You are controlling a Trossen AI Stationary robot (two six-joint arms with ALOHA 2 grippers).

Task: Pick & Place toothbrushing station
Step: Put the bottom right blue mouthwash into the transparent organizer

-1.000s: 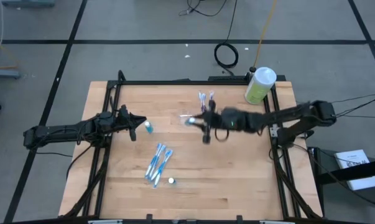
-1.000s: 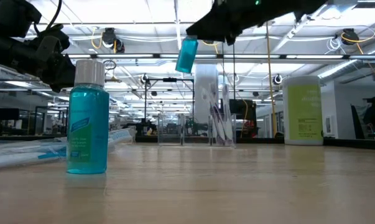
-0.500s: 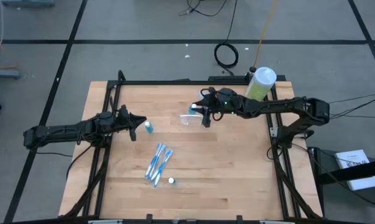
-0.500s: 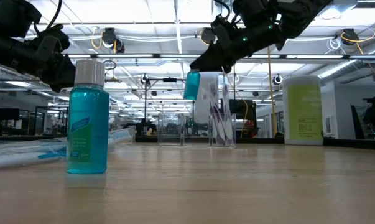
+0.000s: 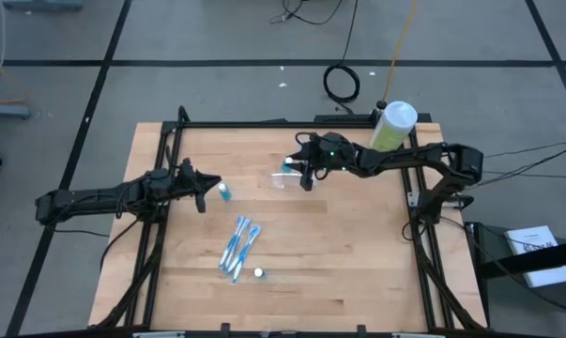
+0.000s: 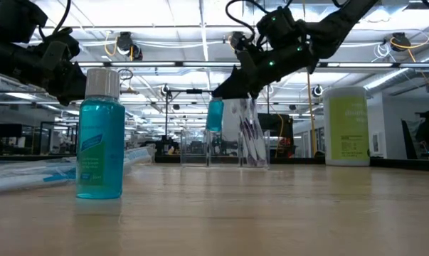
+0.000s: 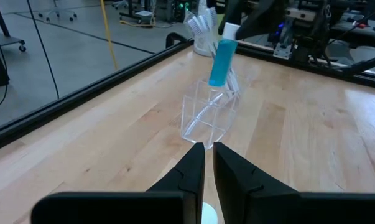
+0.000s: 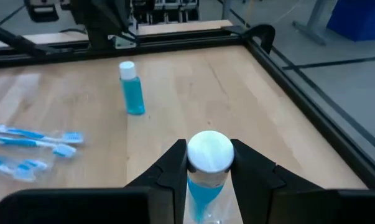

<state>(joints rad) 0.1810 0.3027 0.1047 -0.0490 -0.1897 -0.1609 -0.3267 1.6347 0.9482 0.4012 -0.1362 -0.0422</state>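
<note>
My right gripper [image 5: 299, 169] is shut on a small blue bottle [image 6: 215, 114] with a white cap. It holds the bottle in the air just above the toothbrushing station, a small clear plastic tray [image 7: 209, 118] at the table's far middle. A second blue bottle [image 6: 100, 141] stands upright on its base on the table, close to my left gripper [image 5: 204, 192]. That gripper is shut, and the second bottle's white cap [image 7: 209, 213] shows under its fingertips. My right gripper pinches the bottle's white cap [image 8: 209, 149] between its two fingers, one on each side. The fingers slant down from the table's right side. The bottle hangs below them, almost upright, clear of the tray and the table.
Purple toothbrushes stand in the clear tray. A green bottle with a white cap [image 5: 392, 128] stands at the far right corner. Packaged blue toothbrushes [image 5: 237, 247] and a third blue bottle, upright with a white cap [image 5: 259, 272], are nearer the front.
My right gripper has gone toward the table's far edge and come down with the blue bottle, which now hangs lower, just over the clear tray. The gripper has stayed shut on the cap.
</note>
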